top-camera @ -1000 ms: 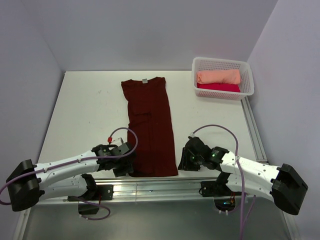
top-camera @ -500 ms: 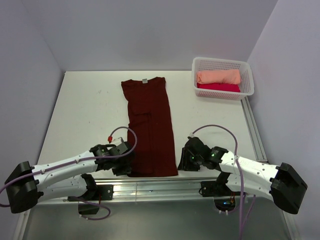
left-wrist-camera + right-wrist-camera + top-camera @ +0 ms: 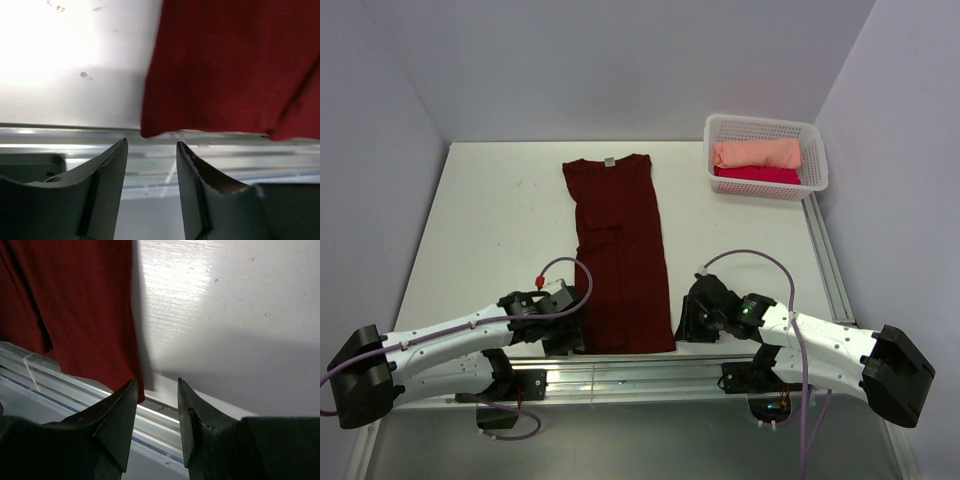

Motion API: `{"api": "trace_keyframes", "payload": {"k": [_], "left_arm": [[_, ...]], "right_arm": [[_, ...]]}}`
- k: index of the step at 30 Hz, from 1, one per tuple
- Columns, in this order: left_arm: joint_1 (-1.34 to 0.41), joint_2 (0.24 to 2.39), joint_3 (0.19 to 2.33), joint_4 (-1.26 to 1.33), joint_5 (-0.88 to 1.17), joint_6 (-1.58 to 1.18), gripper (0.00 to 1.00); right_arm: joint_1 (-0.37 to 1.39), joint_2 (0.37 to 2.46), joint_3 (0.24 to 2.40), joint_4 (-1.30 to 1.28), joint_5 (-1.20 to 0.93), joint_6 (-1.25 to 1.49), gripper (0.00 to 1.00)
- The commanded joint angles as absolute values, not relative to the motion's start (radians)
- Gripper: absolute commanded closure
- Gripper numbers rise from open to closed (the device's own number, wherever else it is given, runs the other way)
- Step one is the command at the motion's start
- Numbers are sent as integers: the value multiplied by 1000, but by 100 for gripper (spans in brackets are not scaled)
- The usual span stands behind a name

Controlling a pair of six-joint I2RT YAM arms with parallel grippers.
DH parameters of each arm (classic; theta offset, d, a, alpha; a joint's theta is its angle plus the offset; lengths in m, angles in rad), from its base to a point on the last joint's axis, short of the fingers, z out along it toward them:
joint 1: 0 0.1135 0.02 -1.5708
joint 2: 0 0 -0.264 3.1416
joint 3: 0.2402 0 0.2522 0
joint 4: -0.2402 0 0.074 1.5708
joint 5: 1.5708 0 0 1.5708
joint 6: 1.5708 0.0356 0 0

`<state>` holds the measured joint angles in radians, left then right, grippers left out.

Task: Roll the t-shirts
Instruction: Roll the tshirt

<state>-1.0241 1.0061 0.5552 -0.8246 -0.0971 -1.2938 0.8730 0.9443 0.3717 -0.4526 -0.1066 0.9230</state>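
The left end effector, jaws apart and empty, hovers at the near left corner of the dark maroon t-shirt, which lies flat lengthwise on the worktop. The right end effector, also apart and empty, is at the shirt's near right corner. At far right, a white basket holds a rolled peach t-shirt and a crimson-pink t-shirt.

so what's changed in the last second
The left gripper edged slightly back toward its base, by the dark maroon cloth t-shirt hem corner; nothing gripped. The right gripper, the t-shirt and the white plastic basket holding a rolled peach shirt and a crimson shirt stayed put.
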Motion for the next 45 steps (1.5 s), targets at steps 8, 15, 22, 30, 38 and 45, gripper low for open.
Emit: {"api": "trace_keyframes", "payload": {"k": [8,15,22,30,38,45], "left_arm": [[-996,1039,479,-721,-120,-1293,55],[-945,1026,462,-690,-120,-1262,57],[-928,1029,466,-680,-126,-1252,62],[-928,973,469,-675,-66,-1227,62],[-928,897,485,-710,-52,-1229,59],[-928,919,473,-697,-71,-1249,45]], "right_arm": [[897,930,362,-385,-121,956,53],[907,936,368,-377,-115,965,53],[928,953,344,-356,-106,997,53],[934,966,350,-354,-100,996,54],[936,974,362,-359,-95,996,54],[937,974,373,-360,-94,993,54]]}}
